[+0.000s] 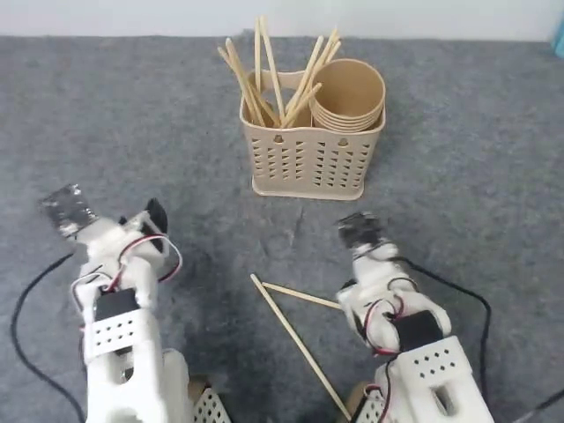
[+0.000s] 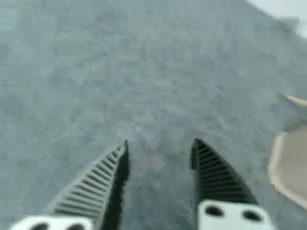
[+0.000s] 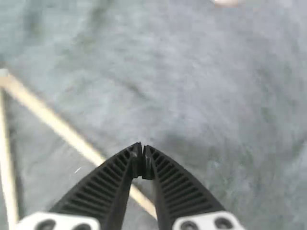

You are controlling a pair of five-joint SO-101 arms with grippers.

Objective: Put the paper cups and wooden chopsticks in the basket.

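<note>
The beige basket point(image 1: 308, 159) stands at the back middle of the grey carpet. A stack of paper cups point(image 1: 348, 97) fills its right compartment, and several wooden chopsticks point(image 1: 264, 75) stand in its left one. Two loose chopsticks lie on the carpet between the arms, a long one point(image 1: 300, 345) and a shorter one point(image 1: 301, 295). My right gripper point(image 3: 143, 147) is shut with nothing in it, hovering just above a chopstick point(image 3: 57, 125); from above the right gripper point(image 1: 363, 231) is right of the loose pair. My left gripper point(image 2: 159, 146) is open over bare carpet, at the left gripper point(image 1: 67, 211) spot far left.
The basket's edge point(image 2: 290, 167) sits off to one side of my left gripper. A second chopstick point(image 3: 7, 158) runs along the border of the right wrist view. Black cables point(image 1: 26, 308) trail from both arms near the front edge.
</note>
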